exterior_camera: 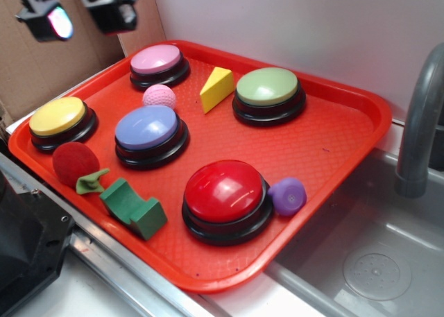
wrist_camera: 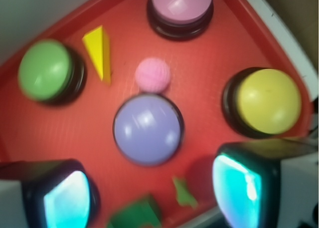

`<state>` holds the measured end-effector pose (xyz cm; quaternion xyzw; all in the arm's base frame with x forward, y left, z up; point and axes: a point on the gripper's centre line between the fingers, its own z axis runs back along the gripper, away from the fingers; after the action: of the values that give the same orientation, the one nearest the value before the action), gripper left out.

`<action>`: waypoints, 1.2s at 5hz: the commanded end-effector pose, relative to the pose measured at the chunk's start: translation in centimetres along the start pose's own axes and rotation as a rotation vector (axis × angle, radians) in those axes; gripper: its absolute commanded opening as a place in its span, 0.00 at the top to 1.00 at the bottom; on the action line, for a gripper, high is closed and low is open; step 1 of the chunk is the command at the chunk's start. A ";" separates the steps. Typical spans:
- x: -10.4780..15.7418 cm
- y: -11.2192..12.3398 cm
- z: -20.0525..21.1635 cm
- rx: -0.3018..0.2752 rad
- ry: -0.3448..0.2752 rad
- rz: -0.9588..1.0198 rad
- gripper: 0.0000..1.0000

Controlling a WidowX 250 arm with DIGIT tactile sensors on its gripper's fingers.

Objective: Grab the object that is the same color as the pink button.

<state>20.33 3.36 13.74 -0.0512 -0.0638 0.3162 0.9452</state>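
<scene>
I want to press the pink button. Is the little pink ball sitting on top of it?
No, the little pink ball lies on the red tray, between the pink button and the lavender-blue button.

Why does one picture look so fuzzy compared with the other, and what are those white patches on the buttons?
The wrist view is soft and smeared, blurring the small pink ball and the gripper fingers; the exterior view is sharper, with white glare on the red button and lavender-blue button.
</scene>
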 end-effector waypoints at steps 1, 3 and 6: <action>4.8 0.5 -3.6 0.030 -0.141 0.137 0.00; 5.9 0.5 -6.7 0.030 -0.156 0.172 0.00; 5.9 1.5 -10.8 0.062 -0.103 0.161 0.00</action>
<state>25.87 6.53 2.71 -0.0104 -0.0861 0.3961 0.9141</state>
